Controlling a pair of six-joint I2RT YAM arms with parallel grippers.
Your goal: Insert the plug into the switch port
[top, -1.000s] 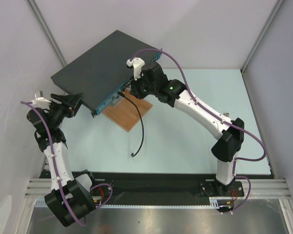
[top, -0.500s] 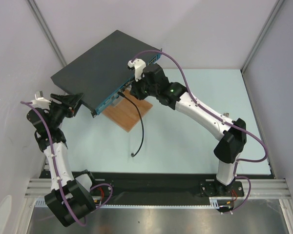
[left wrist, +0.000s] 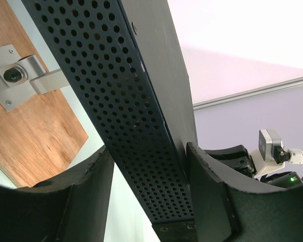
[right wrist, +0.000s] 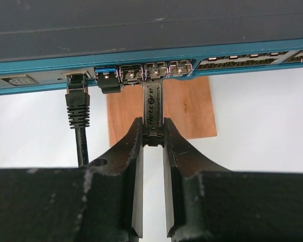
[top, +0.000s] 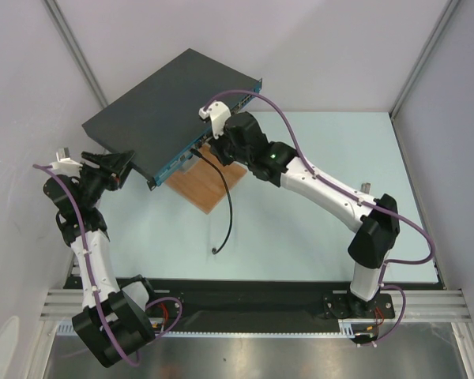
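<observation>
Plug (right wrist: 152,98): thin metal tab, tip at the mouth of a socket in the switch (right wrist: 141,55) teal front face, shaft in line w/ port. How far seated: couldn't tell. R gripper (right wrist: 152,132) was pinched tight on plug's rear end, fingers straight behind it, prob. so the push ran along the port axis. Black cable (right wrist: 78,108) sat in a socket a few along, clear of the fingers. Switch was held up above far-left part of tabletop (top: 316,229), wooden board (top: 209,185) beneath its front edge. L gripper (top: 114,164) was clamped across switch's near-left corner, prob. bracing it vs. insertion force.
</observation>
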